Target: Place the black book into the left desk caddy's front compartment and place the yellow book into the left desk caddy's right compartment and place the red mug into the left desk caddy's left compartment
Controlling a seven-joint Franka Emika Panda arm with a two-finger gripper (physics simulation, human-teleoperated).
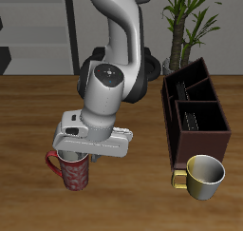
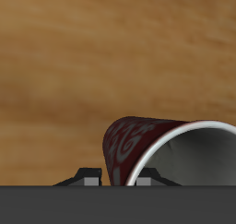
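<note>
Red mug (image 1: 74, 172) sits near the table's front edge, directly under your gripper (image 1: 80, 157), at about seven o'clock in the exterior view. It stands upright there, handle loop showing on the side away from the caddy. Your hand covers its top, so you can't see from outside how the fingers meet the rim.

Wrist view fills with the mug (image 2: 138, 145): mottled pinkish wall, pale rim, dark inside. It reads as tilted against the camera because the wrist looks down at a slant. Fingertips barely show at the frame's edge, one either side of the wall. Whether they are pinching the rim or just straddling it, I cannot tell; no clear gap, no clear contact.

Brown wooden caddy (image 1: 195, 111) stands well apart at about three o'clock, long side running front to back, dividers visible. A dark book-like shape appears in one cell; too small to be sure. The yellow book is not in view.

Cream-yellow mug (image 1: 201, 176) sits just in front of the caddy's near end, at about four o'clock. It is not yours to move, but it sits close to the approach to the caddy.

Judgement: you're at the grasp step for the mug. Carry it high enough to clear the caddy wall and the other mug.
</note>
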